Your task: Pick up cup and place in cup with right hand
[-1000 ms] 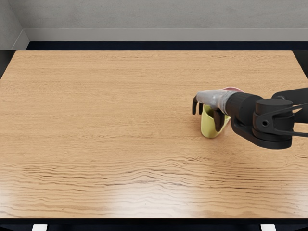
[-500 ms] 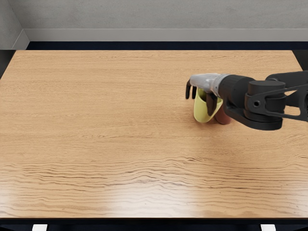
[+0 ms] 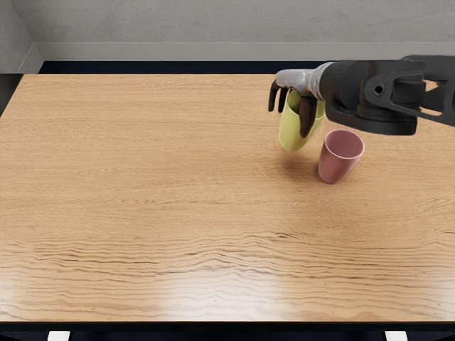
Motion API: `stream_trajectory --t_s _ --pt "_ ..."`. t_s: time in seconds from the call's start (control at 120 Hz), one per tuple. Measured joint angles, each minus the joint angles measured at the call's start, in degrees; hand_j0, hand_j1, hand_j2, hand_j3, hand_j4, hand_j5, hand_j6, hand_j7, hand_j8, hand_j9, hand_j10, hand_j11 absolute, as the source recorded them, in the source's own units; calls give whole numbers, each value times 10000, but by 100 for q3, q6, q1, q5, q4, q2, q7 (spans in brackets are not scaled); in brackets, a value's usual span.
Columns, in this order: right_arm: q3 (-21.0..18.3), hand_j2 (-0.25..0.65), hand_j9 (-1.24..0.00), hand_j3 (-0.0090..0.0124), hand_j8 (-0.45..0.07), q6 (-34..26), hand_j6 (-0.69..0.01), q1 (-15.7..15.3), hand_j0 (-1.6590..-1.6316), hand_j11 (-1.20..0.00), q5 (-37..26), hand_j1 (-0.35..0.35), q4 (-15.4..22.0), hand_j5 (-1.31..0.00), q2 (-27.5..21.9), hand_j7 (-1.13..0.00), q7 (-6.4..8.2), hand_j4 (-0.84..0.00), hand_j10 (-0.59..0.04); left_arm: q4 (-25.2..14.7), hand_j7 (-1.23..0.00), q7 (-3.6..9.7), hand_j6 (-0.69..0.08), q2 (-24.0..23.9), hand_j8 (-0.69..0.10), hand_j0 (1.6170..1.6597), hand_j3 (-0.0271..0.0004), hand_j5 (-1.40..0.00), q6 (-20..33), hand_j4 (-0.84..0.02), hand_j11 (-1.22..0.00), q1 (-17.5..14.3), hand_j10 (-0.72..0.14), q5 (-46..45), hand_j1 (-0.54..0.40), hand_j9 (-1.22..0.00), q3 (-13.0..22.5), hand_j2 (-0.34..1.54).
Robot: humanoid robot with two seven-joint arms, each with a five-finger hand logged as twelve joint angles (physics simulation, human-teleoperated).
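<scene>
My right hand (image 3: pixel 293 98) reaches in from the right and is closed around the upper part of the yellow-green cup (image 3: pixel 291 133). That cup hangs above the table, slightly tilted, with a soft shadow beneath it; the thumb crosses its front side. A pink cup (image 3: pixel 335 163) stands upright on the table, to the right of the held cup and nearer the table's front edge, its mouth uncovered.
The wooden table (image 3: pixel 156 185) spans most of the view, with a grey wall (image 3: pixel 227 28) behind it. The right forearm (image 3: pixel 384 96) extends over the back right part of the table, behind the pink cup.
The right hand has risen and moved toward the back and slightly left, carrying the yellow-green cup up. The pink cup, largely hidden before, has come into full view.
</scene>
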Motion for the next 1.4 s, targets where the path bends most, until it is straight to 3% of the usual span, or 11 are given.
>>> stream_trajectory --t_s 0.292,0.625,0.992,1.4 --pt "27 343 -6665 -1 -2735 193 -4795 469 -16544 -6719 368 1054 13 -6952 -151 -6680 0 -4934 -2504 0 0 0 -5 0 -4 16581 0 0 0 -3 1 44 -3 0 3491 0 -14 2" --pt "-9 433 -7034 -2 -2551 235 -4590 783 -16535 -7067 761 1161 519 -7339 -518 -7005 -2 -5141 -2305 -1 0 0 -5 0 -5 16581 0 0 0 -4 1 71 -3 0 3491 0 -22 1" --pt "-21 536 -7483 1 -2182 238 -4298 838 -16525 -7537 836 1307 1084 -7882 -1072 -7387 -2 -5326 -1913 8 1 0 -4 0 -4 16581 1 1 0 -3 1 308 -3 0 3491 1 -19 0" --pt "-155 907 -7798 4 -2006 289 -4150 803 -16529 -7804 808 1499 1192 -8074 -1535 -7521 0 -5394 -1761 25 1 0 -2 0 -2 16581 1 1 0 -2 1 273 -1 0 3491 1 23 0"
